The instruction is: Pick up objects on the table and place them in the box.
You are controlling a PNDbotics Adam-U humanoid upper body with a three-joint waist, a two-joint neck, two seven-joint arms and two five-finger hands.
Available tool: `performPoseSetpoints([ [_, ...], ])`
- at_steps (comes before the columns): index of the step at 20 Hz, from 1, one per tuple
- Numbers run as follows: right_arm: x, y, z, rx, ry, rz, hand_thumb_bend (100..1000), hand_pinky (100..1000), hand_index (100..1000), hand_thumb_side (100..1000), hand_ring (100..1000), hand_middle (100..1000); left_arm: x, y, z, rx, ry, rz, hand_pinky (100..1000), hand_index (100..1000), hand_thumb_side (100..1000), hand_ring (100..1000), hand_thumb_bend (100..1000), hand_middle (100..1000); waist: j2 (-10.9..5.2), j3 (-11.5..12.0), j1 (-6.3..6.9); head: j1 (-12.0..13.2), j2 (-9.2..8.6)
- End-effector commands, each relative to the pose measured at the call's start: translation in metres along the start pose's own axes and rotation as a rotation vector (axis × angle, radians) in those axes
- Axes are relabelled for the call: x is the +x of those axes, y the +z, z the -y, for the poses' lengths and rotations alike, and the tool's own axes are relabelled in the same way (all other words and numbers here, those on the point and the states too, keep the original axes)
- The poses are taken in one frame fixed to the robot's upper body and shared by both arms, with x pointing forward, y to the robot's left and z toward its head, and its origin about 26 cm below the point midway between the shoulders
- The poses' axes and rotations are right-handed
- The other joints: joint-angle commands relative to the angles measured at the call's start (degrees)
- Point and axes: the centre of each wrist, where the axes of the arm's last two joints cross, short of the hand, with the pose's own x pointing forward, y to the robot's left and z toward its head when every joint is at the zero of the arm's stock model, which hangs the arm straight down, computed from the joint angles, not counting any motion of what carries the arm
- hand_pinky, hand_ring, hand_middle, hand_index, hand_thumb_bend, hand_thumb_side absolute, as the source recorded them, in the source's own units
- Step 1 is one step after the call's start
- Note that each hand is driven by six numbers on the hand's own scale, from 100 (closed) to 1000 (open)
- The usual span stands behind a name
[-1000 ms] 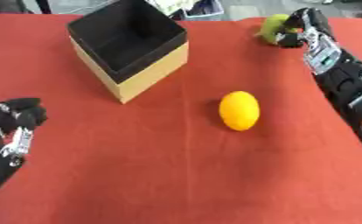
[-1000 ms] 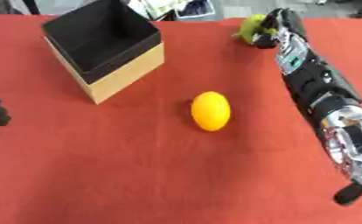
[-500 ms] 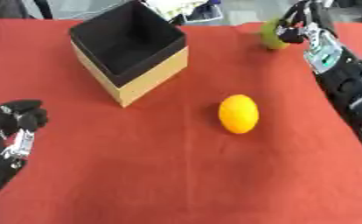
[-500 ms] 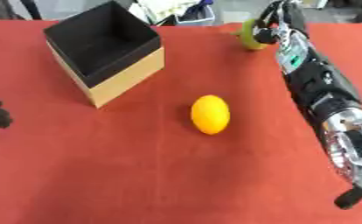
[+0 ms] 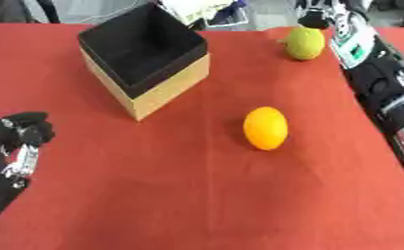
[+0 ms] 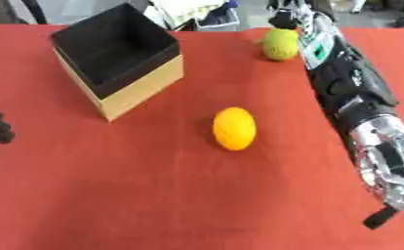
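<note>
Right hand [image 6: 284, 15] is stretched way out to the far edge of the red table [image 5: 197, 195], lifted clear above a yellow-green fruit [image 5: 305, 43], not touching it. Honestly can't tell whether the fingers are spread or curled there, it's all dark bits bunched above the fruit. The arm runs back down the right side, black casing first, then silver joints closer to the camera. Nearer the middle of the table there's an orange [image 5: 265, 128] lying by itself, well apart from the fruit and not touched by anything. Off to its far left is the box [image 5: 163, 90], tan sides with a black inside, turned cornerwise, and I can't see anything in it. Left hand [image 5: 16, 141] is parked low at the left edge, fingers curled, holding nothing.
</note>
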Motion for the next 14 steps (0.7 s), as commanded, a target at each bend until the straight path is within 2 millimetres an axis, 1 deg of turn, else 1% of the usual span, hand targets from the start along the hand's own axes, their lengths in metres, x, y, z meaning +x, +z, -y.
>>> performPoseSetpoints([
  [1,0.026,-0.012,0.014,-0.01,0.025,0.098,100,664,448,100,682,425,0.005,-0.003,-0.003,-0.002,-0.004,0.024,653,765,653,620,100,596,-1.33,0.27,0.02,-0.33,0.22],
  [2,0.029,-0.013,0.013,0.003,0.033,0.109,100,680,532,100,710,500,0.005,-0.003,-0.002,-0.003,-0.003,0.025,653,765,653,620,100,595,-1.34,0.39,-0.01,-0.39,0.24],
  [9,0.033,-0.013,0.009,0.036,0.06,0.118,100,680,532,100,710,500,0.005,-0.003,-0.002,-0.004,-0.002,0.027,653,765,653,620,100,595,-1.36,0.68,-0.07,-0.56,0.24],
  [10,0.03,-0.012,0.009,0.039,0.063,0.11,128,811,963,162,909,958,0.005,-0.003,-0.003,-0.002,-0.003,0.026,653,765,654,620,100,595,-1.23,0.56,-0.15,-0.34,0.15],
  [12,0.001,-0.002,0.007,0.086,0.097,0.019,146,817,966,184,915,962,0.005,-0.003,-0.005,0.005,-0.01,0.025,653,765,655,619,100,595,-1.0,0.46,-0.32,-0.25,0.02],
  [13,-0.012,0.002,0.006,0.111,0.118,-0.028,167,825,968,202,921,965,0.005,-0.003,-0.004,0.003,-0.01,0.024,654,765,656,619,100,595,-1.0,0.44,-0.35,-0.37,0.06],
  [14,-0.02,0.005,0.005,0.125,0.139,-0.068,167,825,968,202,921,965,0.005,-0.003,-0.004,0.002,-0.01,0.024,654,765,656,619,100,595,-1.0,0.41,-0.37,-0.46,0.1],
])
